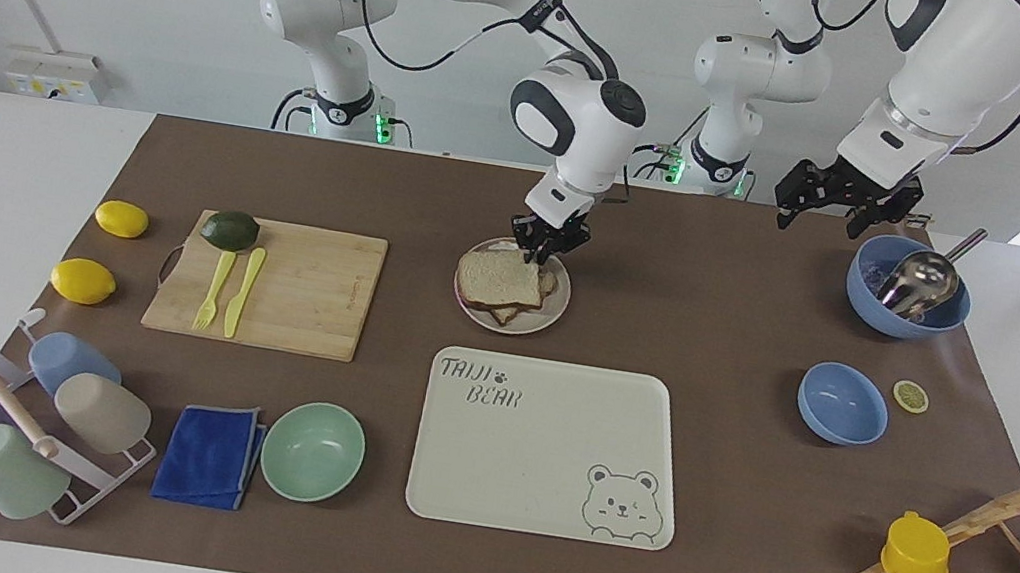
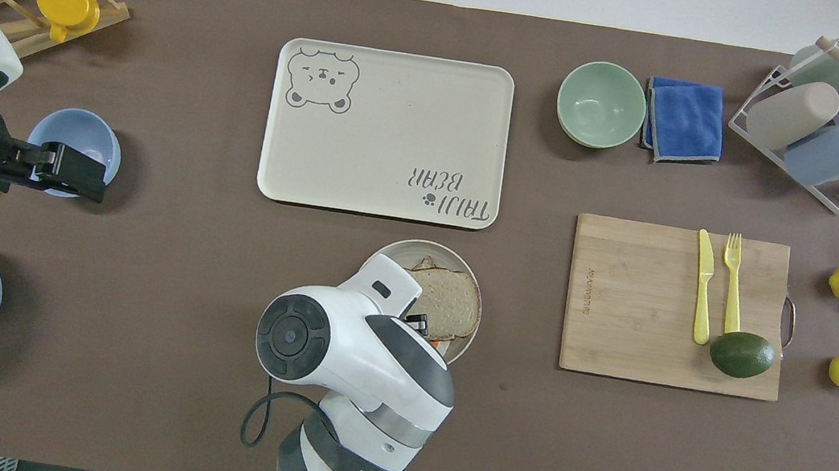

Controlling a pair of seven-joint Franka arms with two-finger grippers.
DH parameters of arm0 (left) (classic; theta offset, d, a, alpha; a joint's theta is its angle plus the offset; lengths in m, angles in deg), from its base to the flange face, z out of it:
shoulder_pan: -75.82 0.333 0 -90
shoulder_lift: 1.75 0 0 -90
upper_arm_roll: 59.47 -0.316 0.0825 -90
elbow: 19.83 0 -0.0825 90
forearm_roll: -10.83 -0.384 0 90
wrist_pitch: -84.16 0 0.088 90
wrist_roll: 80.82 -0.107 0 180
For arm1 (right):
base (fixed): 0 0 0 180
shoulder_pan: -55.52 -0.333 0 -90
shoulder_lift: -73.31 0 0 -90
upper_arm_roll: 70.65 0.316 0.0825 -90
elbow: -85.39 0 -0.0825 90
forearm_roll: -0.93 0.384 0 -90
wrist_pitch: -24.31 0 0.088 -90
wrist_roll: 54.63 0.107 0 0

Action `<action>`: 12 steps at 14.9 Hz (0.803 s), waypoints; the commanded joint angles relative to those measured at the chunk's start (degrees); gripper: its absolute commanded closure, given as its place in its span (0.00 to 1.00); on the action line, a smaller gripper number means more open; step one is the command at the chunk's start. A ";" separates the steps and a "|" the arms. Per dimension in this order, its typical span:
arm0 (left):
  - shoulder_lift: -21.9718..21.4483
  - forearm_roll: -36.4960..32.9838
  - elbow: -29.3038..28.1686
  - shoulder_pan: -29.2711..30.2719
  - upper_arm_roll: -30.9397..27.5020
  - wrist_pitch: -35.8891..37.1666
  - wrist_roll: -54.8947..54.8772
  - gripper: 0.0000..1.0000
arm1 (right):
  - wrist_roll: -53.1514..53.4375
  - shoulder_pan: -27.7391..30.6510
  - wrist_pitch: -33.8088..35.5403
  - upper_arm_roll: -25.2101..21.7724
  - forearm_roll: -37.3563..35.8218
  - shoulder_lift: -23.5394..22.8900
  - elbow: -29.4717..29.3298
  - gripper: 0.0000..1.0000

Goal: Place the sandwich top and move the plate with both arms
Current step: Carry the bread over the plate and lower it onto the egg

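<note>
1. brown-crusted and bare, the sandwich top [image 1: 498, 277] lies flat on the stacked slices on the plate [image 1: 549, 318], covering most of it.
2. nearly square, so no clear long axis — its edges sit a little askew to the tray [image 1: 546, 454], which lies at the plate's 6 o'clock in the facing view.
3. right gripper [image 1: 545, 243] hangs low over the slice's corner at about 1 o'clock of the plate; whether its fingers grip the crust, i cannot tell.
4. left gripper [image 1: 834, 202] waits in the air near the small blue bowl [image 1: 871, 305] — fingers spread, holding nothing.
</note>
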 commanded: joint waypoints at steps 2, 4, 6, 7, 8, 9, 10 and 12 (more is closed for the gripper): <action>-1.38 0.45 -1.43 0.23 -0.10 -0.48 -0.12 0.00 | 0.13 1.40 -1.01 0.64 1.13 2.50 0.37 0.00; -1.38 0.53 -1.43 0.23 -0.19 -0.48 -0.12 0.00 | -2.40 5.43 0.13 0.64 1.13 6.45 0.45 0.00; -1.38 0.45 -1.43 0.23 -0.10 -0.48 -0.12 0.00 | -6.53 8.69 4.16 0.64 1.22 10.15 0.10 0.00; -1.38 0.45 -1.43 0.23 -0.19 -0.48 -0.12 0.00 | -8.99 10.96 6.79 0.64 2.01 12.16 -0.33 0.00; -1.38 0.45 -1.43 0.23 -0.10 -0.48 -0.12 0.00 | -11.97 14.21 9.08 0.55 4.10 13.58 -0.86 0.00; -1.38 0.45 -1.43 0.23 -0.19 -0.48 -0.12 0.00 | -15.31 17.98 10.84 0.46 7.43 15.16 -1.56 0.00; -1.38 0.45 -1.43 0.23 -0.10 -0.48 -0.12 0.00 | -18.30 21.85 12.86 0.29 10.42 16.74 -2.35 0.00; -1.38 0.53 -1.43 0.23 -0.10 -0.48 -0.12 0.00 | -24.71 30.37 16.38 0.02 12.73 19.21 -3.50 0.00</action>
